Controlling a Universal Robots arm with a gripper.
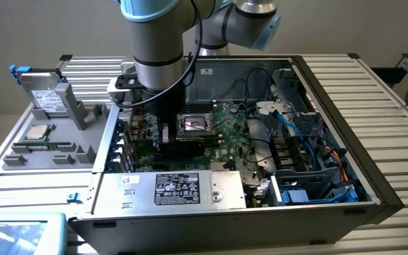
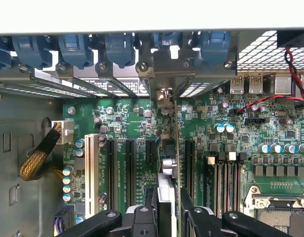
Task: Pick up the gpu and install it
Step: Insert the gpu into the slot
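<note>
Gripper (image 2: 167, 219) pinching gpu (image 2: 166, 185) between two black fingers (image 2: 142, 221). Card standing edge-on, running straight out from jaws across motherboard (image 2: 132, 118) toward rear wall of case (image 1: 317, 223). Whether card is seating in slot: cannot tell.

Counting: one gpu, one gripper. One white slot (image 2: 91, 168) and three black slots (image 2: 112, 173) lying beside card on one side.

Exterior view: one arm (image 1: 158, 48) reaching down into one open case. One hard drive (image 1: 48, 98) sitting on grey tray (image 1: 48, 159) at exterior view's left.
</note>
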